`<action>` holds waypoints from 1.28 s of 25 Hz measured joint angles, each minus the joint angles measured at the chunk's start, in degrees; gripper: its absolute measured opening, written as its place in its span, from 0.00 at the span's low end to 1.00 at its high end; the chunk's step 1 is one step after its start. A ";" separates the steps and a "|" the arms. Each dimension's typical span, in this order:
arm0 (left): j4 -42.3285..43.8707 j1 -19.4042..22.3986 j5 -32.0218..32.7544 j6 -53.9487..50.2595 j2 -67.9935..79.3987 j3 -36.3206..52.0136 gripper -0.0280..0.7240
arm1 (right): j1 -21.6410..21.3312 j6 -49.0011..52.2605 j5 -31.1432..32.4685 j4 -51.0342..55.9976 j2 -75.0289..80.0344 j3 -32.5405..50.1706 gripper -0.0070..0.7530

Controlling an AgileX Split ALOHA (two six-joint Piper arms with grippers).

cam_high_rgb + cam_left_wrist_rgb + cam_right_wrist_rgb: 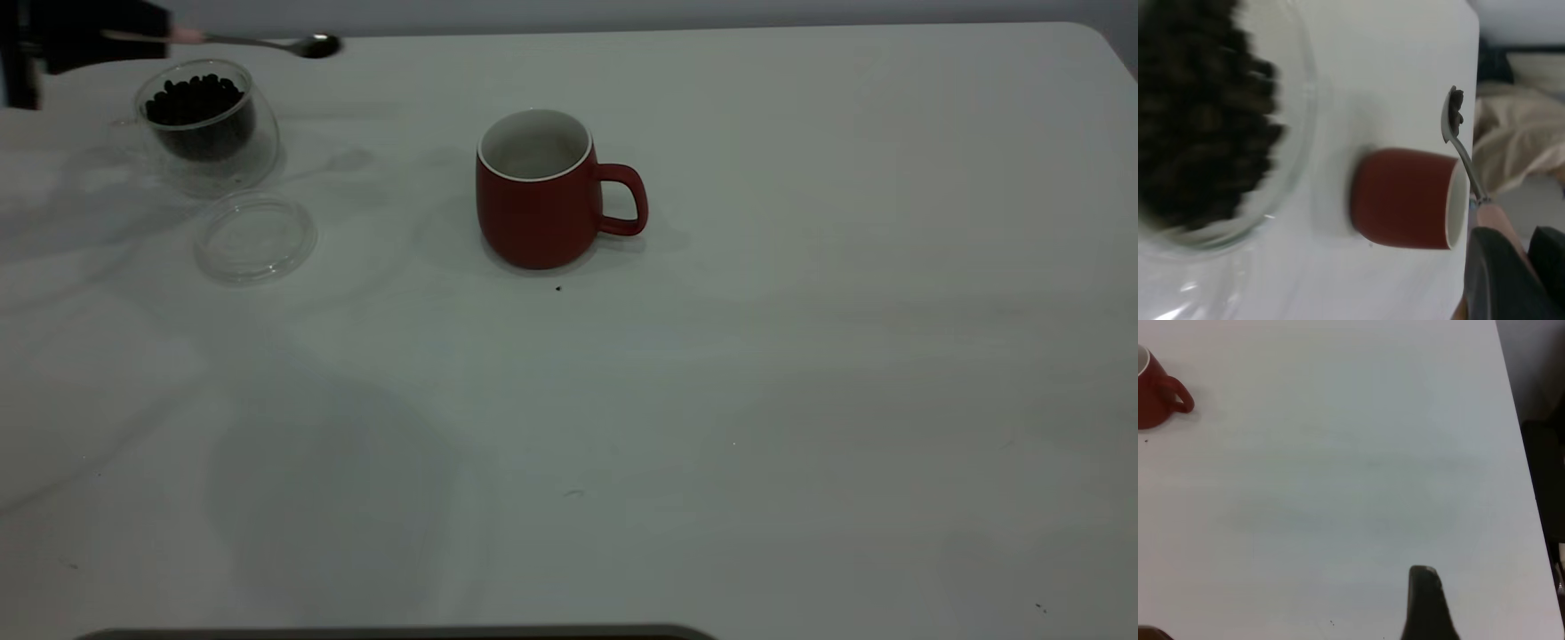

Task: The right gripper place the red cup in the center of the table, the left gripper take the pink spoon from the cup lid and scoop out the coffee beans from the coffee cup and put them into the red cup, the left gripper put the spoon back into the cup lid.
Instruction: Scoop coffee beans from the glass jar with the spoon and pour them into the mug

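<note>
White tabletop (800, 356) supports a dark-red ceramic mug (540, 191) near centre. Left gripper (1501, 280), at the far left corner, clamps a pink-handled metal spoon (267, 42) above the clear glass cup (209, 124) of dark coffee beans (194, 100). Beside it lies a clear round lid (255, 237). Right gripper (1426, 603): jaws open. No writing is legible.

coffee cup (206, 124) far left | cup lid (256, 237) before it | red cup (540, 191) mid-table

Setting consistent with a robot test bench rather than a home: bare white table (800, 356) against a plain grey wall (622, 13), black gripper finger (1426, 607) over its surface; crumpled beige cloth (1511, 153) lies beyond the table edge.
</note>
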 joint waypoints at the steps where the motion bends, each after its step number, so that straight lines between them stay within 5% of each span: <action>1: 0.00 -1.16 0.00 0.00 0.00 0.00 0.20 | 0.00 0.00 0.00 0.00 0.00 0.00 0.71; 13: 0.00 -11.77 0.04 0.72 0.00 0.00 0.20 | 0.00 0.00 0.00 0.00 0.00 0.00 0.71; 32: 0.00 -15.25 0.06 8.22 4.31 -0.07 0.20 | 0.00 0.00 0.00 0.00 0.00 0.00 0.71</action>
